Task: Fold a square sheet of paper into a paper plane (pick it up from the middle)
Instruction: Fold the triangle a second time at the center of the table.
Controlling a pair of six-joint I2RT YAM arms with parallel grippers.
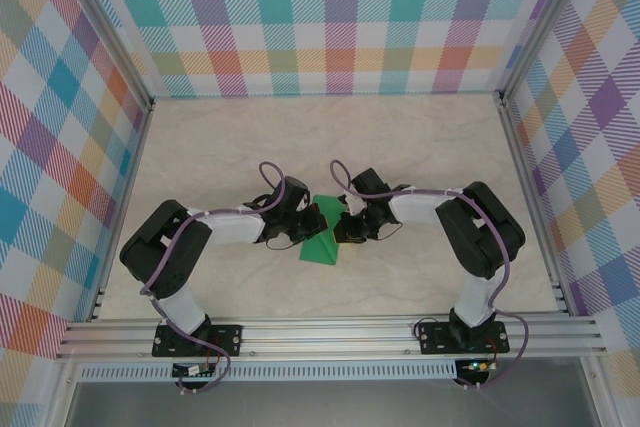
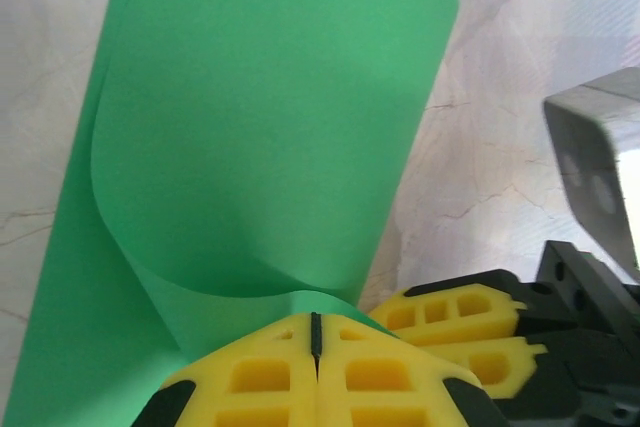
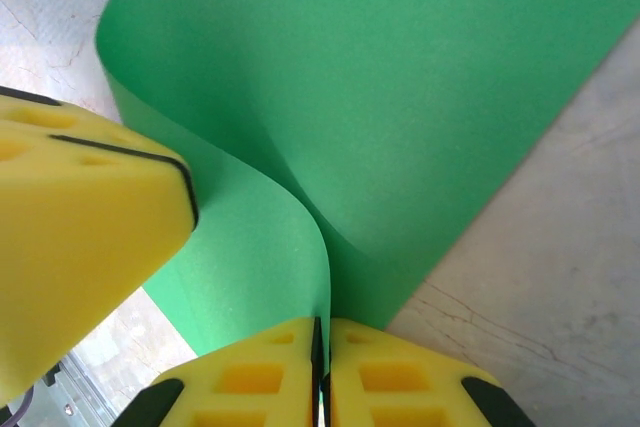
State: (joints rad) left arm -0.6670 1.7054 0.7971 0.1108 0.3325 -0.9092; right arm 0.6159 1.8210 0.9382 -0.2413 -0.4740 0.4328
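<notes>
From above, the thin green square sheet of paper (image 1: 320,245) sits on the pale marbled surface (image 1: 400,147) towards the front, midway between the arms. It looks like a raised wedge rather than a flat square. The left pincer (image 1: 300,229) and the right pincer (image 1: 347,229) meet it from either side.

In the left wrist view, the left pincer (image 2: 315,332) has its yellow fingers pressed together. Their tips hover over the sheet, holding nothing. Beyond them the sheet bows up and curls over itself in a soft, uncreased loop.

In the right wrist view, the right pincer (image 3: 322,342) is pressed together too, with the sheet running down into the seam between its fingers. A finger of the left pincer is close by on the left.

This looks like an early fold in hand: the sheet is doubled over but not flattened. The next move likely calls for lining up the edges. The loop then has to be pressed down onto the surface into a sharp crease, without the paper slipping.
</notes>
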